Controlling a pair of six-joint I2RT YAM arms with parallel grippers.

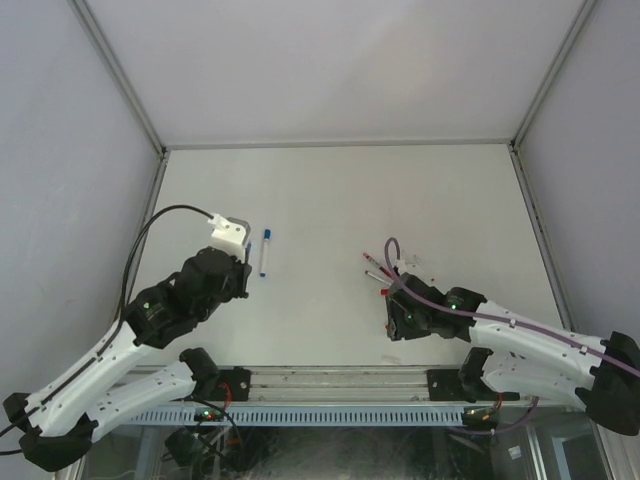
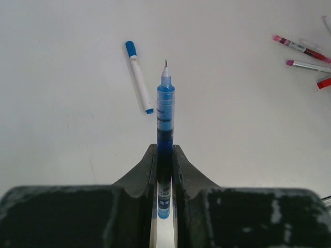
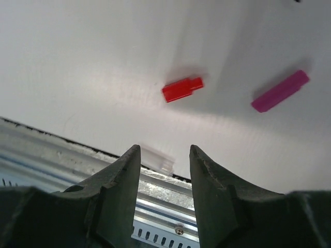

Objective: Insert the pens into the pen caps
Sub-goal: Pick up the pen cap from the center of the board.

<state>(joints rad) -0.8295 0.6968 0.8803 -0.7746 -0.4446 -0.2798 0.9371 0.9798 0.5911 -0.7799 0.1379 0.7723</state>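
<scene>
The left fingers (image 2: 145, 170) clamp an uncapped blue pen (image 2: 165, 108), tip forward. The right fingers (image 3: 121, 170) stand apart near the red cap (image 3: 181, 89); a clumsy nudge could push it off the tabletop (image 3: 77, 62) edge.

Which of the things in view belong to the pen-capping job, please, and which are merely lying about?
Job in hand:
held blue pen
magenta pens
red cap
magenta cap

Not part of it:
capped white marker
metal rail
purple cable
</scene>
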